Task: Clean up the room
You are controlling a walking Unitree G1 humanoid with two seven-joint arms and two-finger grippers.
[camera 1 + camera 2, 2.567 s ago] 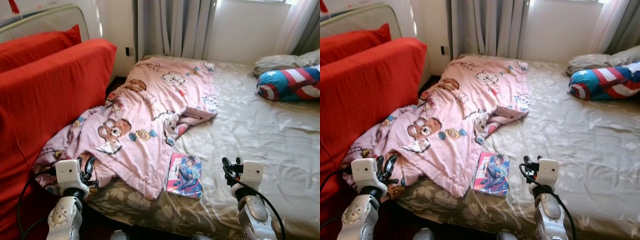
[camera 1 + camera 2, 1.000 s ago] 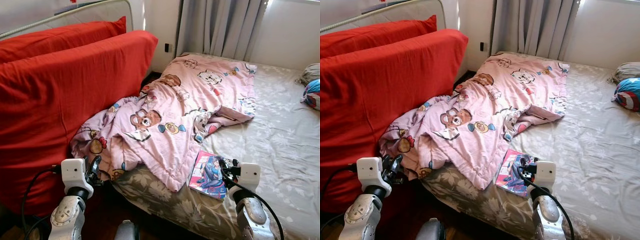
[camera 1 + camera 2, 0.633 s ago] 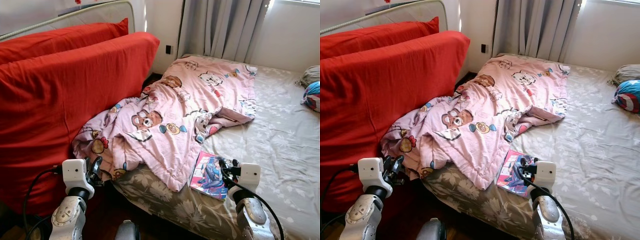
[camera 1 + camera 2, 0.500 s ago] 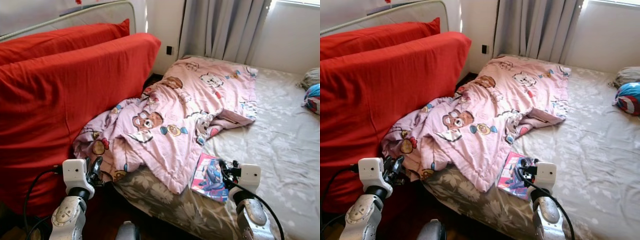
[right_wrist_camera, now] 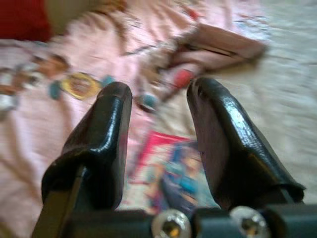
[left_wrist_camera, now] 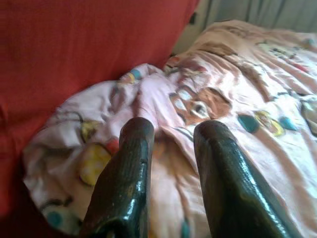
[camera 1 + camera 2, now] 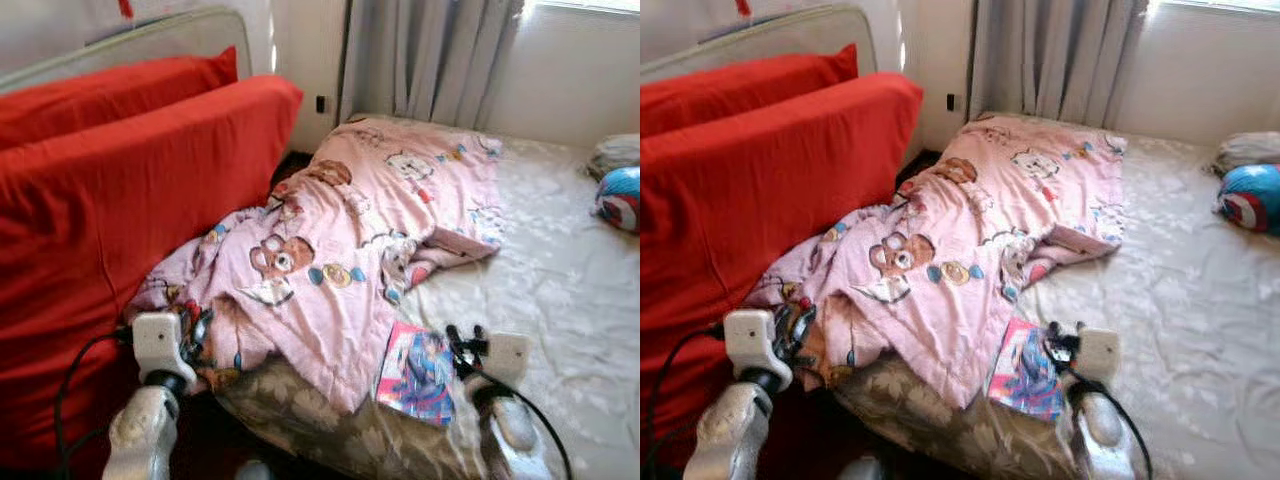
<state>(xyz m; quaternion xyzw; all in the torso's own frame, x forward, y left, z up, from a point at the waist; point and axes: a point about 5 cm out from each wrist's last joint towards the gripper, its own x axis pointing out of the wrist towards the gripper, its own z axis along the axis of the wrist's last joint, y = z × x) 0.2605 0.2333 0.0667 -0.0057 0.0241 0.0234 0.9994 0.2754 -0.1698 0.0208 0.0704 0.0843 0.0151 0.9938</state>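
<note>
A crumpled pink cartoon blanket (image 7: 360,240) lies across the near left part of the bed (image 7: 560,300), spilling over its edge. A colourful comic book (image 7: 415,362) lies flat near the bed's front edge, just beside the blanket's corner. My left gripper (image 7: 200,335) is open, low beside the hanging blanket end (image 6: 163,114). My right gripper (image 7: 462,340) is open, hovering just right of the book (image 5: 171,173), with nothing between its fingers.
Large red cushions (image 7: 130,190) lean upright along the bed's left side. A blue, red and white star pillow (image 7: 618,198) and a grey bundle (image 7: 615,153) lie at the far right. Grey curtains (image 7: 430,55) hang behind. Dark floor shows below the bed's front edge.
The view has swung and come closer to the bed, and is now blurred. Both grippers stay open and in front of me.
</note>
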